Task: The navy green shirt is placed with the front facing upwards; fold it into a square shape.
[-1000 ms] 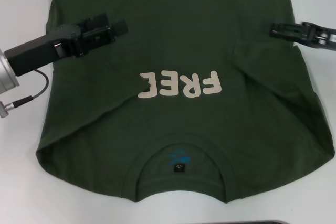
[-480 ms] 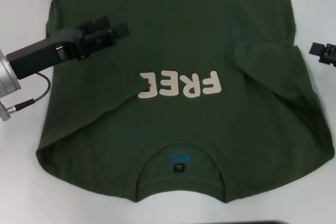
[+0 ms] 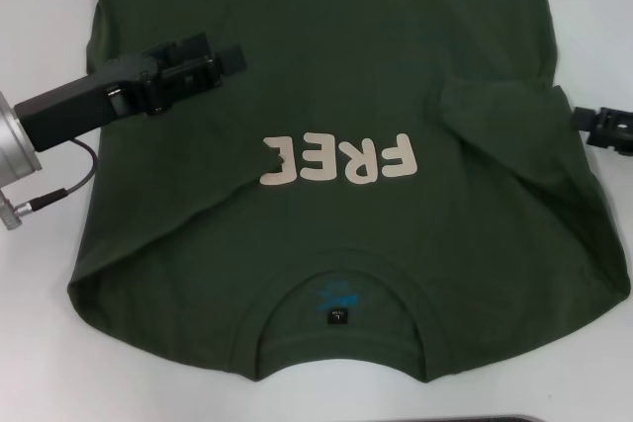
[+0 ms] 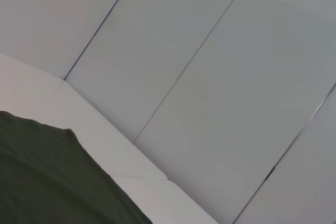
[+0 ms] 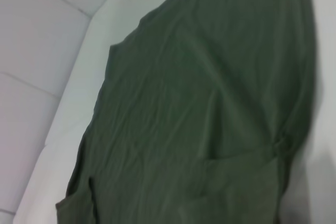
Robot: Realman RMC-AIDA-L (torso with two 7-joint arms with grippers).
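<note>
The navy green shirt lies front up on the white table, with its collar and small black neck tag at the near edge. The cream letters "FREE" read upside down from the head view. The right sleeve is folded in over the body. My left gripper hovers over the shirt's left part, beyond the letters. My right gripper is at the shirt's right edge, mostly out of frame. The shirt's cloth also shows in the left wrist view and the right wrist view.
A grey cable hangs from the left arm over the table beside the shirt. A dark strip shows at the near table edge. Pale wall panels stand behind the table.
My right gripper has drawn back to the right, off the shirt, leaving the right sleeve folded in, and now sits lower at the shirt's edge. My left gripper has shifted slightly nearer.
</note>
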